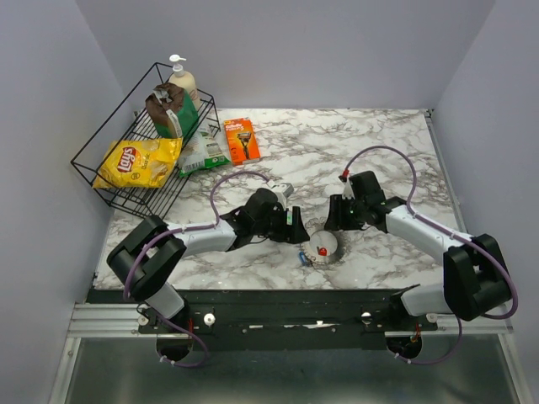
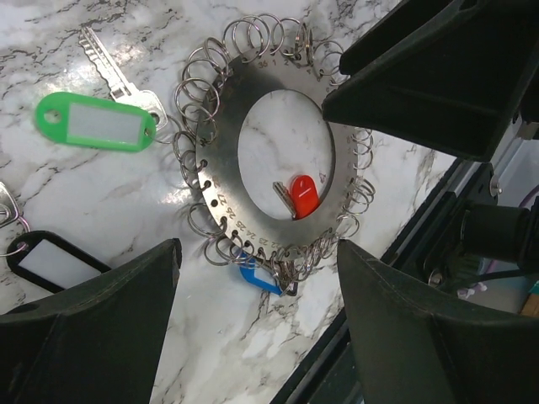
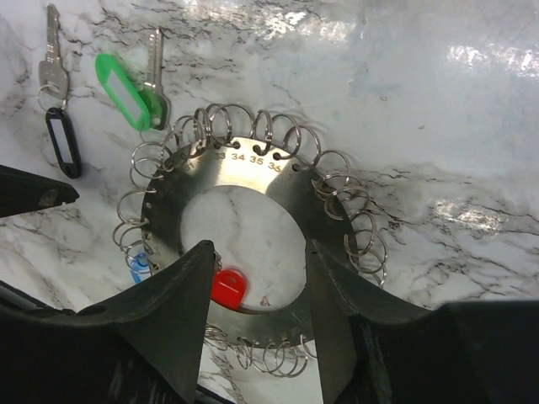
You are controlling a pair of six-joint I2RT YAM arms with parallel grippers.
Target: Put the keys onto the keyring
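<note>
The flat, numbered steel keyring [image 2: 210,168], fringed with wire loops, lies on the veined marble table [image 2: 101,202]; four plastic-tagged keys: red key [image 2: 301,195] in its hole, blue key [image 2: 257,278] at its rim, green key [image 2: 94,122] and black key [image 2: 50,263] beside; my left gripper [image 2: 257,252] jaws spread wide, right gripper [image 3: 259,248] seemingly spread too.

keyring [image 2: 215,160] on table [image 2: 84,202] — one key [image 2: 301,195] inside its hole, another key [image 2: 114,71] beside

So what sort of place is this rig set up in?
Likely a lab test booth: plain grey walls box in a marble-look table, a metal mounting rail edges it, a wire basket holds a chips bag.
</note>
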